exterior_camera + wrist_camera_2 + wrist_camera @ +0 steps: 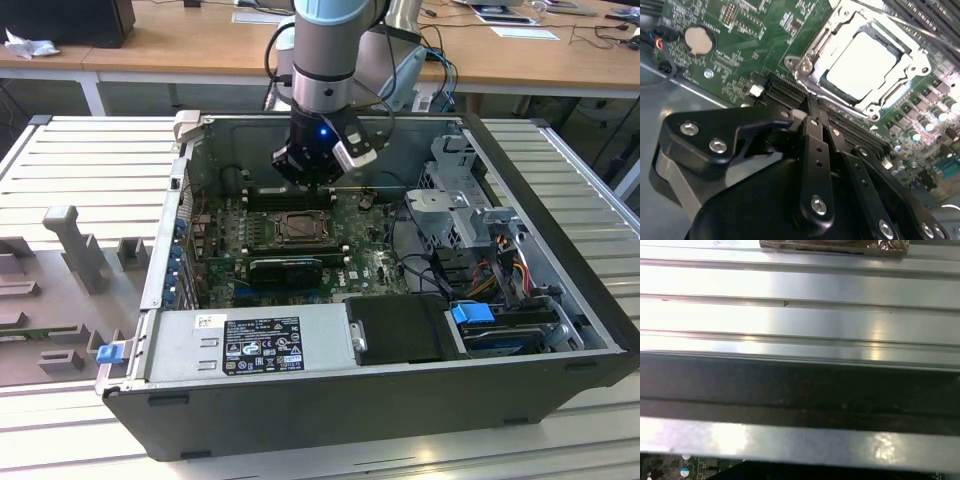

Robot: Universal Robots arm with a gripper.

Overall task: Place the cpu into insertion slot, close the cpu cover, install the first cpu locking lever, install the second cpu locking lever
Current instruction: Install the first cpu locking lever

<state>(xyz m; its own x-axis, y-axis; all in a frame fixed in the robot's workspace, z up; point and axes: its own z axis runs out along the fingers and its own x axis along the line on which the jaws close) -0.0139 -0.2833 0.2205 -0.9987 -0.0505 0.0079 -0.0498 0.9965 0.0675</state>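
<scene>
In the second wrist view the pale square cpu (865, 60) lies in the insertion slot on the green board. The silvery cpu cover (812, 55) lies flat around it, its window framing the chip. A thin metal rod (920, 27) runs slantwise past the socket's far side; whether it is a locking lever I cannot tell. My gripper (812, 117) hangs just off the socket's edge with its black fingers (815, 145) together and nothing between them. In the exterior view the gripper (312, 180) hovers over the board just behind the insertion slot (300, 228).
The open computer case (560, 290) lies on a slatted metal table. Long black connectors (785, 92) run beside the socket, and a coin battery (699, 40) sits farther off. A drive cage (465, 200) with cables fills the exterior view's right; the power supply (260, 345) lies in front.
</scene>
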